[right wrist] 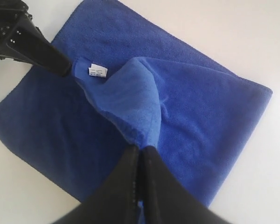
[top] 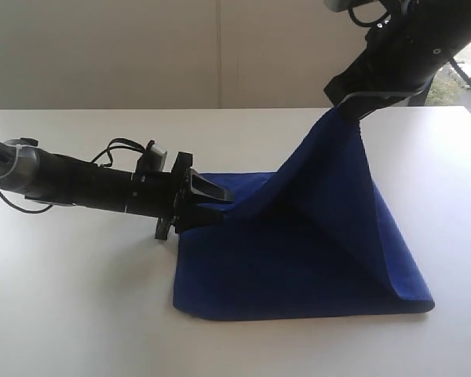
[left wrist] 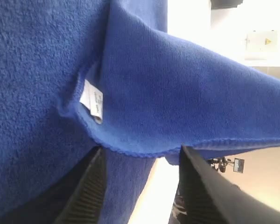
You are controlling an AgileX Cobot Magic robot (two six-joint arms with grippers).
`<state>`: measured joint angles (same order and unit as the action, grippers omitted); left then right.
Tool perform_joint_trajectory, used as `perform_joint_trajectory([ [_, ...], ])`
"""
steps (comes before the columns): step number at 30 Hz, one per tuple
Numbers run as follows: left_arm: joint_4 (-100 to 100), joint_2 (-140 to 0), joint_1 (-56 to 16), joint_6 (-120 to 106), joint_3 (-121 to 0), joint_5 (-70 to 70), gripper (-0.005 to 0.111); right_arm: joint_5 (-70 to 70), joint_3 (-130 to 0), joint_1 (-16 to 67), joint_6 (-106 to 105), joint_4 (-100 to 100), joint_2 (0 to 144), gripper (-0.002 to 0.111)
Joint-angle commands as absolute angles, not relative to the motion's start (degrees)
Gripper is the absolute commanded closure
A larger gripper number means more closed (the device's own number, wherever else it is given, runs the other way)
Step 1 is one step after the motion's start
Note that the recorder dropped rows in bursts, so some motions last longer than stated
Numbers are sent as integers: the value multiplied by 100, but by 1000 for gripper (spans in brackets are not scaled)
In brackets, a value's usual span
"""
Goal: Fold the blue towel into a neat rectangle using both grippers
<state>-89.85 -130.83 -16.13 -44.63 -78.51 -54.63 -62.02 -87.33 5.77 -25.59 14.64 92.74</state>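
The blue towel (top: 298,267) lies on the white table (top: 78,314), with one corner pulled up into a tent. My right gripper (top: 352,106) is shut on that raised corner high at the back right; in the right wrist view its jaws (right wrist: 142,149) pinch the cloth's tip. My left gripper (top: 212,192) reaches in low from the left, at the towel's far left corner. In the left wrist view its fingers (left wrist: 91,186) stand part open (left wrist: 142,156), with the hemmed towel edge (left wrist: 144,151) just at their tips. A white label (left wrist: 93,100) shows on that corner.
The left arm's black body (top: 78,184) and cables stretch across the table's left side. A pale wall (top: 141,47) stands behind the table. The right arm (top: 416,39) hangs over the back right corner.
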Motion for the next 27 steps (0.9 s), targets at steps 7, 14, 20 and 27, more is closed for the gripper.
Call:
perform_joint_trajectory([
  [7, -9129, -13337, -1791, -4195, -7877, -5342, 53, -6137, -8728, 561, -2528, 1560, 9207, 108],
  [14, -8668, -13337, -1803, -4195, -7877, -5491, 53, -6135, -8728, 561, -2528, 1559, 9207, 108],
  [20, -8509, -13337, -1803, -3956, -7877, -5211, 53, -6149, -8728, 561, -2528, 1559, 9207, 108],
  [27, -8509, -13337, -1803, -3916, -7877, -5007, 53, -6077, -8728, 561, -2528, 1559, 9133, 108],
])
